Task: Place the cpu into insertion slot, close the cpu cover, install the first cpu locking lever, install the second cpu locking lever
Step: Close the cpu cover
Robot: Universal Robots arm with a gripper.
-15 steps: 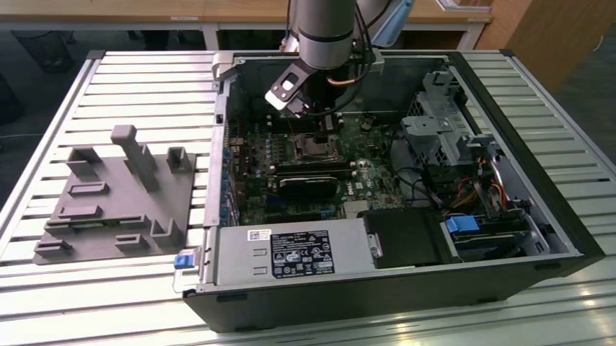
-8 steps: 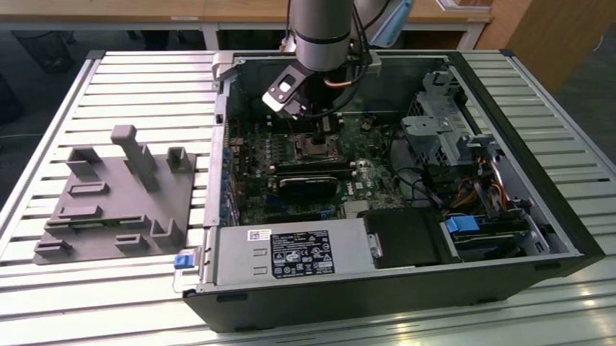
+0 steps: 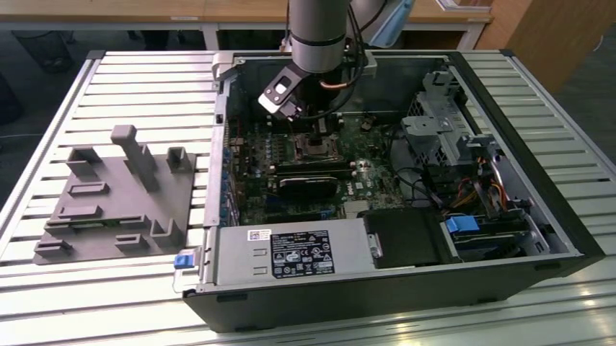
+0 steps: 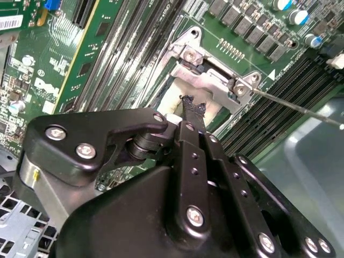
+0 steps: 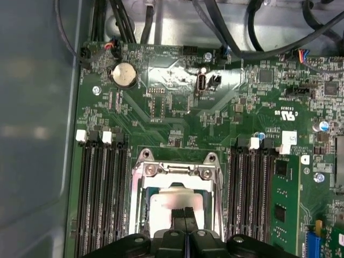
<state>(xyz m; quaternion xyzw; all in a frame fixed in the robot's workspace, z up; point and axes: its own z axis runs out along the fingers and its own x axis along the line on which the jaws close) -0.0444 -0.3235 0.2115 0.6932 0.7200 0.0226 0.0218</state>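
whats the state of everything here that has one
cover: down flat
cpu: lying flat, showing through the cover's window
lever: unlatched, sticking out to the side
gripper: shut, tips right over the cpu
case: side open

Shiny metal cpu cover (image 5: 138, 196), matt blk fingers (image 5: 180, 217)

cpu (image 5: 161, 209): seated within the cpu cover (image 5: 177, 171).
memory slots (image 5: 102, 199): ranged either side.
computer case (image 3: 385, 297): set on the table (image 3: 144, 94).
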